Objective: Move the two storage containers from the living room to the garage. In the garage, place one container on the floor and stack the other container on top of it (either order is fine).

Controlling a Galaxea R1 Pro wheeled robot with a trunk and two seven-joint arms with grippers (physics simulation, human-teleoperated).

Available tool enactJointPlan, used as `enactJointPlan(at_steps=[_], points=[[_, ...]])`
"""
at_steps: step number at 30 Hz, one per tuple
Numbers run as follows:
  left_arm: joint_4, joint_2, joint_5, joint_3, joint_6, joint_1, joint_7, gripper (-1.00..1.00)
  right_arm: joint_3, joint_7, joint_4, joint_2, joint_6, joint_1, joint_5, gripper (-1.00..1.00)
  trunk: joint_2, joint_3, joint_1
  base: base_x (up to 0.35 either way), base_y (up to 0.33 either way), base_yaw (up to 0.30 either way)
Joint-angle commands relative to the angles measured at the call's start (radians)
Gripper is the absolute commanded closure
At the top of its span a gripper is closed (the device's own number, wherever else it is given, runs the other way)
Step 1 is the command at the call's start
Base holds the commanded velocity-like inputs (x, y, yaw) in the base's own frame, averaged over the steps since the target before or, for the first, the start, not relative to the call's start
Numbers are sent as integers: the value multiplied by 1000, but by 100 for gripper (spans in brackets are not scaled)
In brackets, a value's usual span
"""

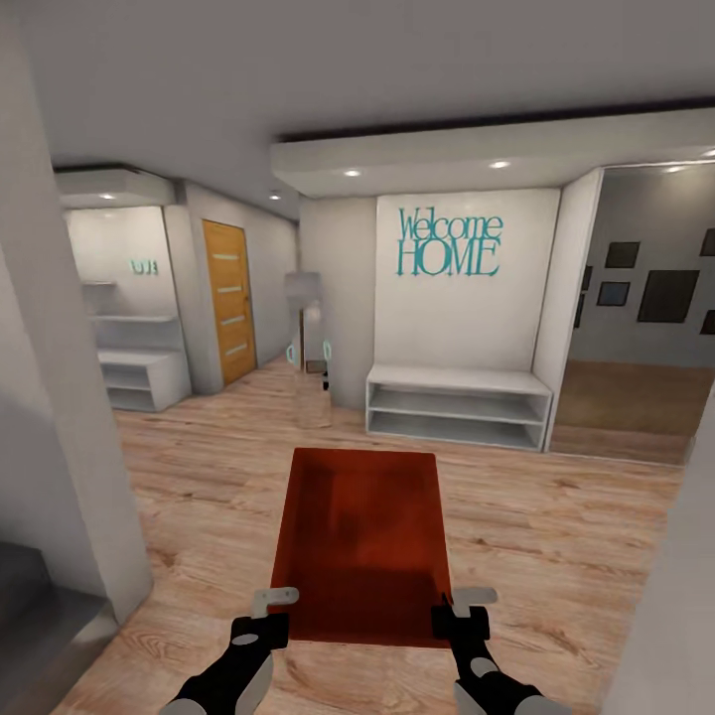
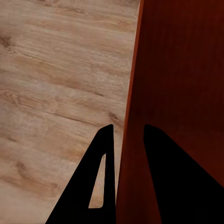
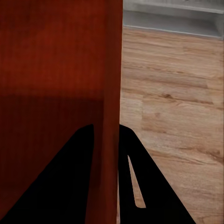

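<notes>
You held one orange-red container (image 1: 362, 536) in front of you above the light wood-plank floor (image 1: 556, 536), with its open top facing up. Your left gripper (image 2: 125, 154) was closed on the container's left wall near the near corner, one finger inside and one outside, and your right gripper (image 3: 106, 154) was closed in the same way on the right wall. Ahead of you stood a low white bench (image 1: 457, 405) under a wall with the teal words "Welcome HOME" (image 1: 449, 243), and to the left there was a wooden door (image 1: 228, 301).
</notes>
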Motion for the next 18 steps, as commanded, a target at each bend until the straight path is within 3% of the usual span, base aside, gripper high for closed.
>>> enactJointPlan(at_steps=[1, 7, 18], points=[[3, 0, 25, -16, 4, 0, 5, 100, 3, -6, -42, 0, -8, -1, 7, 100, -1, -2, 1, 322, 0, 0], [3, 0, 25, -16, 4, 0, 5, 100, 3, -7, -42, 0, -8, -1, 6, 100, -1, -2, 1, 322, 0, 12], [3, 0, 25, -16, 4, 0, 5, 100, 3, -7, -42, 0, -8, -1, 6, 100, -1, -2, 1, 322, 0, 216]])
